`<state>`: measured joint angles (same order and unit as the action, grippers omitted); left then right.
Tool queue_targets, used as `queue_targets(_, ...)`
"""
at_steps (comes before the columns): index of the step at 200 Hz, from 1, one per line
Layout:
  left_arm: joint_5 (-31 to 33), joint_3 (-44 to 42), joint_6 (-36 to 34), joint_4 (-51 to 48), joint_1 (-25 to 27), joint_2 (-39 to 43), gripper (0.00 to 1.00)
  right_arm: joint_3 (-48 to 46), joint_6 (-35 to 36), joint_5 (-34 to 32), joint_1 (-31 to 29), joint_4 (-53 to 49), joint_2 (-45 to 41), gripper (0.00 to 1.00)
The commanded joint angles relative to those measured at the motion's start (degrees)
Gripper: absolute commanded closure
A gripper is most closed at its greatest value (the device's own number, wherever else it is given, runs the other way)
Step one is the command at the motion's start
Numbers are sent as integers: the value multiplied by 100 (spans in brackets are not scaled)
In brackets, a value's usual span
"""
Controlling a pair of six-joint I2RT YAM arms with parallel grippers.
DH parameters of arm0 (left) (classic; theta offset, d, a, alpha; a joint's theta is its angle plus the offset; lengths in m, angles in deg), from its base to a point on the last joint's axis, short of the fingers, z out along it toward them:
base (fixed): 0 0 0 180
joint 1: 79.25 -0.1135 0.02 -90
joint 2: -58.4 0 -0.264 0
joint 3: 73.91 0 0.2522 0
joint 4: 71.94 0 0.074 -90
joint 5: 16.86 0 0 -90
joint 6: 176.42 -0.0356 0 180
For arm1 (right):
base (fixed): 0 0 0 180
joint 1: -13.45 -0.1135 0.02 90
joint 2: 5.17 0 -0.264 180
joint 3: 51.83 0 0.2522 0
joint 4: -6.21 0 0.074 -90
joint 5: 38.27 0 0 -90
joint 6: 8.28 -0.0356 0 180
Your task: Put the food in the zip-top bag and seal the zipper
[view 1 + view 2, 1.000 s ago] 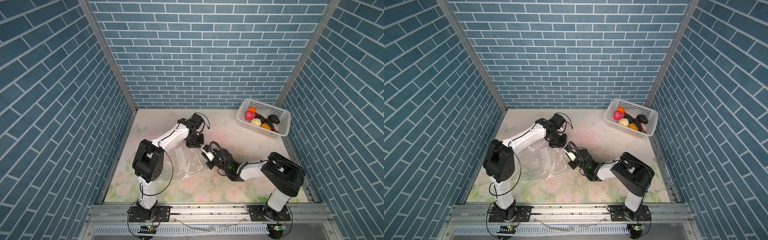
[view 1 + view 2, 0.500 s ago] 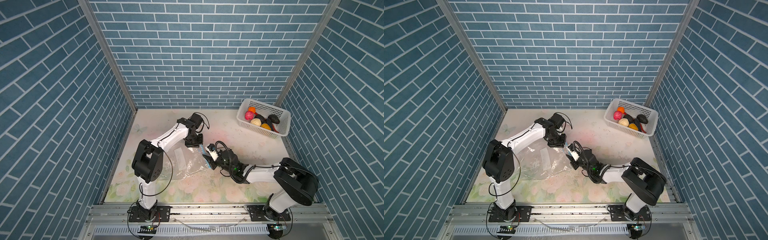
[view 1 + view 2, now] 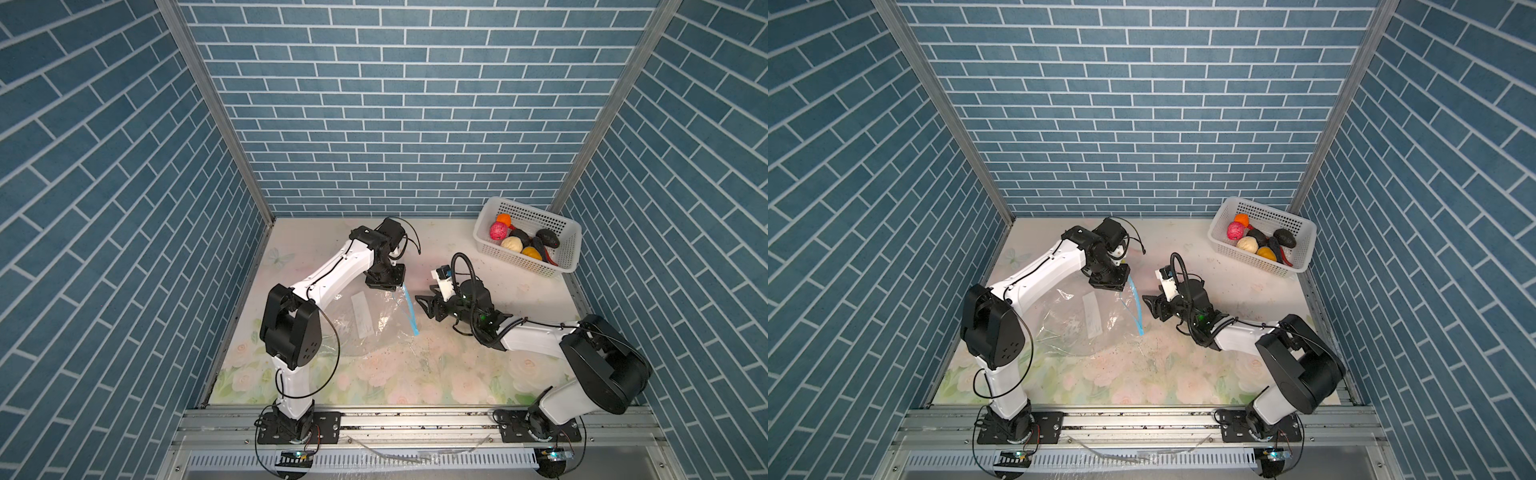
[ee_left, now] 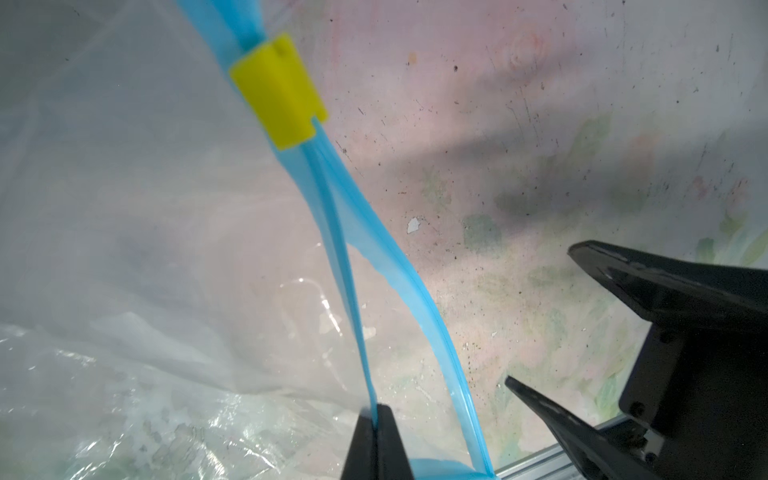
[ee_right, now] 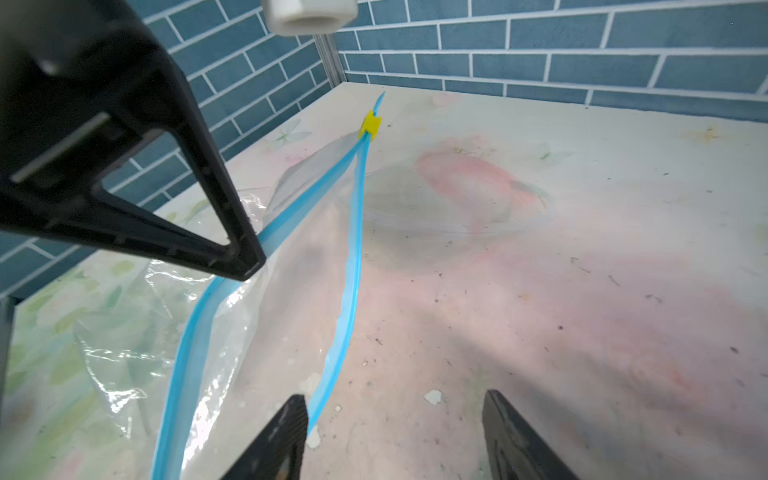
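Observation:
The zip-top bag (image 3: pixel 365 328) (image 3: pixel 1084 332) lies clear and crinkled on the mat, its mouth turned to the right. The blue zipper (image 3: pixel 410 309) (image 4: pixel 345 249) is parted into two lips that join at a yellow slider (image 4: pixel 276 95) (image 5: pixel 370 124). My left gripper (image 3: pixel 395 286) (image 4: pixel 377 409) is shut on one lip and holds it up. My right gripper (image 3: pixel 422 306) (image 5: pixel 395 399) stands open just right of the mouth, and the other lip (image 5: pixel 353 266) runs past one of its fingers. The food (image 3: pixel 521 243) (image 3: pixel 1254 241) lies in the basket.
A white perforated basket (image 3: pixel 528 208) (image 3: pixel 1262 205) stands at the back right corner against the brick wall. A white label (image 3: pixel 361 313) shows on the bag. Brick walls close in the floral mat on three sides, and a metal rail runs along the front.
My right gripper has gone from shut to open, letting go of the zipper lip, and has drawn back slightly to the right. The left gripper has kept its hold and place.

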<state>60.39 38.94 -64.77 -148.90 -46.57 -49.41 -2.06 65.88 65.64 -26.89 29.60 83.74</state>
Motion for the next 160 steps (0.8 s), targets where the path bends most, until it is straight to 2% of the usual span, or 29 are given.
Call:
queue_targets(1, 291, 243, -256, -509, 125, 132, 100, 548, -848, 702, 196, -136, 279, 32)
queue_targets(57, 422, 374, -297, -681, 238, 201, 100, 1436, -1347, 1477, 296, -581, 1059, 31)
queue_targets(82, 440, 339, -297, -668, 247, 218, 100, 1506, -1484, 1647, 294, -542, 1176, 40)
queue_targets(116, 426, 444, -331, -700, 256, 168, 100, 1471, -1594, 1835, 290, -416, 1287, 63)
queue_targets(160, 497, 746, -429, -853, 264, 26, 100, 1350, -1699, 1908, 293, -68, 1340, 77)
